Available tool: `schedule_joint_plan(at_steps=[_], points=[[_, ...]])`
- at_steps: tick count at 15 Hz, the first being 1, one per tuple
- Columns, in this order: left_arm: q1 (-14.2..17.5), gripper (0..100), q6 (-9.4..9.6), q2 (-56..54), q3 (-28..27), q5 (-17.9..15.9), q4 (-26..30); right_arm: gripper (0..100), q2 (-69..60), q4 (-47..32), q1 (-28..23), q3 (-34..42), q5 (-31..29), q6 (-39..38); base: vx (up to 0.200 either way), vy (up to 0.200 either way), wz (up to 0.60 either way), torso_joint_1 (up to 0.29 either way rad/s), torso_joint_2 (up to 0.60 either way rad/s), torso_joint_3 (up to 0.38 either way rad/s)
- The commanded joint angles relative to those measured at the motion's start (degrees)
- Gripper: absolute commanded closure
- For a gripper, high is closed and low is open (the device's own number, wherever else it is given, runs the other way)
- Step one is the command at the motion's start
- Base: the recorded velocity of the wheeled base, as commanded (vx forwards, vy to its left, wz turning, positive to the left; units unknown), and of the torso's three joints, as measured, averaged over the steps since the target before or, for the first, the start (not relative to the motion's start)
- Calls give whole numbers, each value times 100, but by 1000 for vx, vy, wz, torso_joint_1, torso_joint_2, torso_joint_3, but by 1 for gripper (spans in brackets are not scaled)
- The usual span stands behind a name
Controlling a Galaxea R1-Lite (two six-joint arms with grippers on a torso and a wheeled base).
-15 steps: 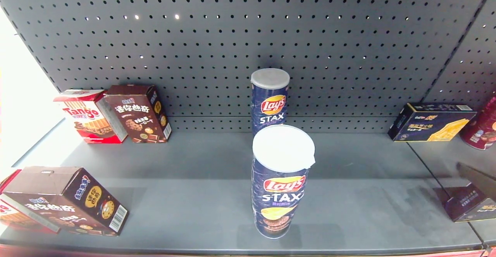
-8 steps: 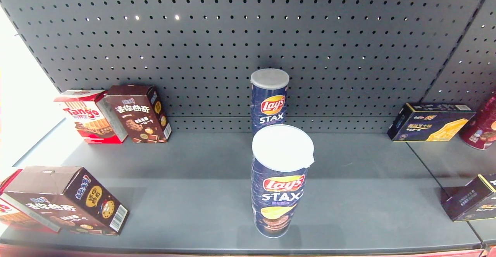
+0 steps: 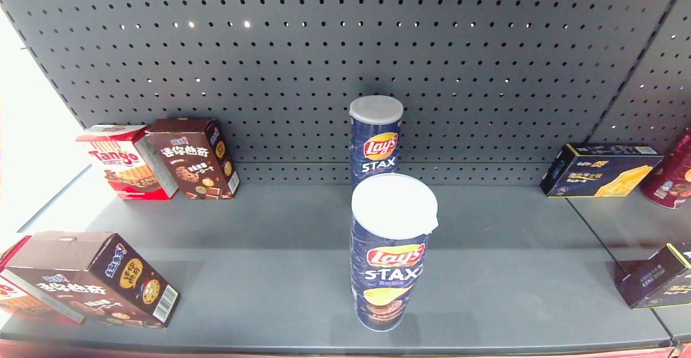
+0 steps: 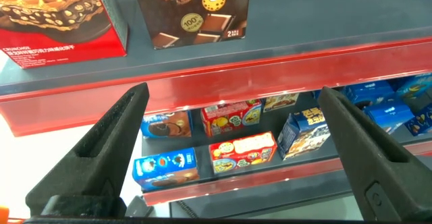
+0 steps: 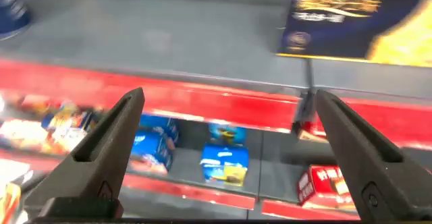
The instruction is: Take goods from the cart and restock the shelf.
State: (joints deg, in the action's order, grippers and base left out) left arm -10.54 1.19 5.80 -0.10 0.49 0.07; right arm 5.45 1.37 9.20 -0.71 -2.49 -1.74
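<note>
Left end effector (image 4: 233,96) and right end effector (image 5: 229,97) both gape apart, empty, lower than the front chip can (image 3: 391,250). That can stands upright on the shelf (image 3: 259,271), with 1 rear can (image 3: 376,136) behind it. Grip the next item mid-body and set it beside the front can without nudging it.

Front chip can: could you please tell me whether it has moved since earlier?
No. The front chip can stands where it was, before the rear chip can, near the front of the shelf.

You've got a front navy cylindrical chip can (image 3: 388,277) and a rear navy cylindrical chip can (image 3: 375,147), pale-grey lids. Dark-grey hole-dotted metal pegboard (image 3: 324,50). Red-and-white wafer carton (image 3: 121,163), brown cookie carton (image 3: 194,158), navy-and-yellow flat carton (image 3: 602,171).
</note>
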Motion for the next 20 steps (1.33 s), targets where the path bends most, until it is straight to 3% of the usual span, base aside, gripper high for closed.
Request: schedule_joint_plan(at_steps=[1, 3, 8, 11, 12, 20], points=[[0, 0, -5, 9, 1, 4, -7, 0, 18, -66, -252, 71, -516, -142, 0, 0, 0, 0, 0, 0], [0, 0, -5, 9, 1, 4, -7, 0, 18, -93, -244, 71, -305, 209, 0, 0, 0, 0, 0, 0], [0, 0, -32, 9, 1, 13, -7, 0, 18, -93, -279, 71, -305, 166, 0, 0, 0, 0, 0, 0], [0, 0, -32, 9, 1, 4, -7, 0, -167, -93, -1061, 71, -305, 148, 0, 0, 0, 0, 0, 0], [0, 0, -32, 9, 1, 4, -7, 0, -545, -93, -859, 71, -287, 174, 0, 0, 0, 0, 0, 0], [9, 0, -58, 9, 1, -14, -7, 0, -536, -93, -912, 71, -279, 166, 0, 0, 0, 0, 0, 0]])
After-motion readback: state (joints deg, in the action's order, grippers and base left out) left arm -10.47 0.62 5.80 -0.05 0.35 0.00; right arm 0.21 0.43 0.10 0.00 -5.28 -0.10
